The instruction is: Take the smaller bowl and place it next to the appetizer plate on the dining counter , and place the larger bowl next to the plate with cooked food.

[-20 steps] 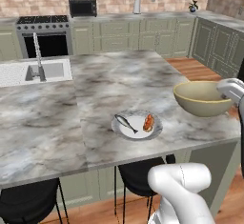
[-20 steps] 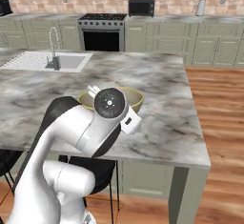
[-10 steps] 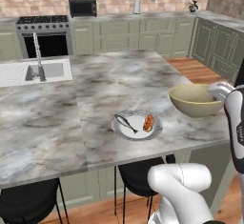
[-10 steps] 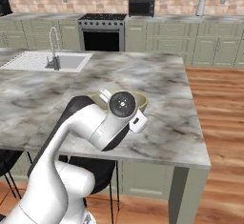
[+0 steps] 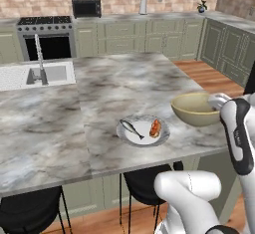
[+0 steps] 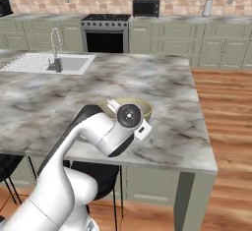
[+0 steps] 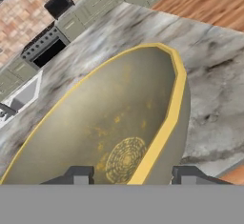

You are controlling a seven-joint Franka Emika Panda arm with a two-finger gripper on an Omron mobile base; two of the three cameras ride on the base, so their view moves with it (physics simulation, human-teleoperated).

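The arm (image 6: 74, 166) is glossy white, built of thick rounded tube segments; dark grey to black bands mark its joints; one joint ends in a round dark grey cap with a small light centre; a black stripe runs down the forearm link; the finger tips (image 7: 78, 175) are small, dark and blocky.

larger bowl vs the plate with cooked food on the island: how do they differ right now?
The larger bowl is deep and tan with a yellow rim; the plate with cooked food is flat and white. The bowl is empty, with a round pattern on its floor, while the plate carries a red-orange bit and a thin dark piece. The pincer straddles the bowl's rim; nothing touches the plate. Both are round and sit over the dining counter, near its front edge.
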